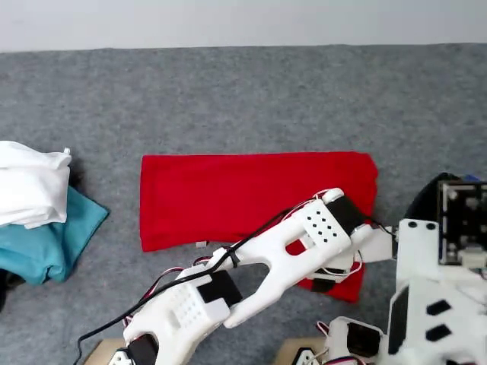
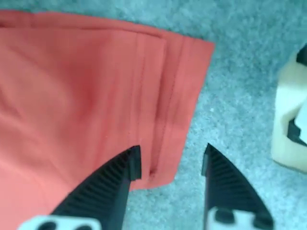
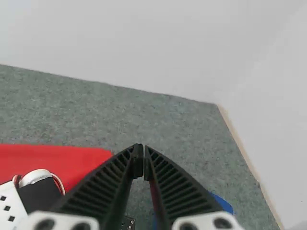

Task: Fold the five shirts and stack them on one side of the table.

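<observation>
Your left gripper (image 2: 171, 152) with fingers apart at the red shirt's (image 1: 251, 198) near corner, one finger over cloth, one over table (image 1: 266, 99), your right gripper (image 3: 140, 155) raised, fingers together, red shirt folded flat mid-table, white shirt (image 1: 30, 186) on teal shirt (image 1: 57, 236) at the left edge.

Bench (image 1: 228, 99): open grey strip along far side, behind red shirt (image 1: 228, 190); narrower open lane between shirt and left heap.
Obstacles:
- white shirt (image 1: 30, 186) atop teal shirt (image 1: 65, 239), heaped at left edge
- left arm (image 1: 281, 258) slanting over shirt's near right corner
- right arm (image 1: 430, 281) upright at right edge, close beside
</observation>
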You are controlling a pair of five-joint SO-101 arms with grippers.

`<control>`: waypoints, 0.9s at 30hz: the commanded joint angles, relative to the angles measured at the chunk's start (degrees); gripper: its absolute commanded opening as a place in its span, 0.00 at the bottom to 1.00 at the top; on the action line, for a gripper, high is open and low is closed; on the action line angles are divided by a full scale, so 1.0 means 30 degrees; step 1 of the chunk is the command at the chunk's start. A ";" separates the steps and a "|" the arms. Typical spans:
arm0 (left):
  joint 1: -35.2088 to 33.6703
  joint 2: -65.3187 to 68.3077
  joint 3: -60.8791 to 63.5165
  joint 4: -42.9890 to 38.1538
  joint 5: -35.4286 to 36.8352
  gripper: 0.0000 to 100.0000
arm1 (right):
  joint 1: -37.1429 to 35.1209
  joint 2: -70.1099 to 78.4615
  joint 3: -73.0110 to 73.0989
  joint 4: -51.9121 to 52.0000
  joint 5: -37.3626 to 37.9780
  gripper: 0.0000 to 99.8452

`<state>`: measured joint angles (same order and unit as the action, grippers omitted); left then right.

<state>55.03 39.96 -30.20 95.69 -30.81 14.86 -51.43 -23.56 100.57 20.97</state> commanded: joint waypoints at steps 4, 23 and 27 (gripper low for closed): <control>0.0088 0.0615 -0.0689 0.0264 -0.0674 0.23 | 0.0190 0.0103 0.0088 0.0718 -0.0088 0.01; -0.0498 0.4952 -0.5201 0.1201 -0.0557 0.13 | 0.0190 -0.0044 0.0117 0.0718 0.0967 0.01; -0.0498 0.5216 -0.6081 0.1289 -0.0557 0.04 | 0.0190 -0.0044 0.0117 0.0718 0.0967 0.01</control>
<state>53.98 55.87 -45.23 99.38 -32.22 14.86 -51.43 -23.38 100.57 23.25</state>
